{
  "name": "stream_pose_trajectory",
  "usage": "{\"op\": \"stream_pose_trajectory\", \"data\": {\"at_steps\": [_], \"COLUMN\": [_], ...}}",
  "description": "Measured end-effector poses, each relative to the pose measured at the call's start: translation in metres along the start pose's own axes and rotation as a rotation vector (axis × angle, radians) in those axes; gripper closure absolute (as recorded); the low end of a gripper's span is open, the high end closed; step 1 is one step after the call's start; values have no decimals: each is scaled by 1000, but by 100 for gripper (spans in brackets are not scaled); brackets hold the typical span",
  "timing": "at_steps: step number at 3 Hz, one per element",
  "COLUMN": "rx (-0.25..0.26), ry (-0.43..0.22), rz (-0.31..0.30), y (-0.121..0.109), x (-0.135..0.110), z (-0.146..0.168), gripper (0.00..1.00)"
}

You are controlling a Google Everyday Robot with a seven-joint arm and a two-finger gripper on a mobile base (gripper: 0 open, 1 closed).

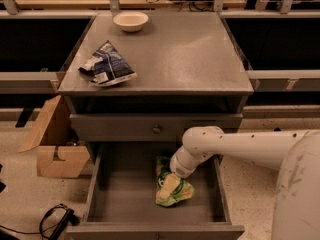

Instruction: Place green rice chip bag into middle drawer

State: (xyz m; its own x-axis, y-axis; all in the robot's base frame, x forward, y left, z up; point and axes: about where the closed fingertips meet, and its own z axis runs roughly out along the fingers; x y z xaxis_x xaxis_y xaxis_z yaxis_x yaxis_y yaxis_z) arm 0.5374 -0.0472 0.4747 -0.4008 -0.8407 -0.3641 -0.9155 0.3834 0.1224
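The green rice chip bag (175, 191) lies inside the open middle drawer (125, 199), right of centre on its grey floor. My gripper (170, 184) reaches down into the drawer from the right on the white arm (235, 144) and sits right on top of the bag, touching it. The arm's end hides the bag's upper part. I cannot make out whether the bag is still held.
A dark blue-and-white snack bag (106, 64) and a white bowl (130, 20) lie on the cabinet top (190, 54). The closed drawer front with a round knob (156, 129) is above the open drawer. A cardboard box (52, 144) and a black cable (57, 221) are on the floor at left.
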Motion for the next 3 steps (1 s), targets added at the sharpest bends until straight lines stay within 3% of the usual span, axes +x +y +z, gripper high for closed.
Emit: {"op": "stream_pose_trajectory", "data": {"at_steps": [1, 2, 3], "rx": [-12, -30, 7], "ry": [19, 98, 208], "rz": [-24, -62, -128], "y": [24, 58, 74], "x": [6, 26, 24], "z": [-23, -57, -120], "gripper": [0, 0, 0]}}
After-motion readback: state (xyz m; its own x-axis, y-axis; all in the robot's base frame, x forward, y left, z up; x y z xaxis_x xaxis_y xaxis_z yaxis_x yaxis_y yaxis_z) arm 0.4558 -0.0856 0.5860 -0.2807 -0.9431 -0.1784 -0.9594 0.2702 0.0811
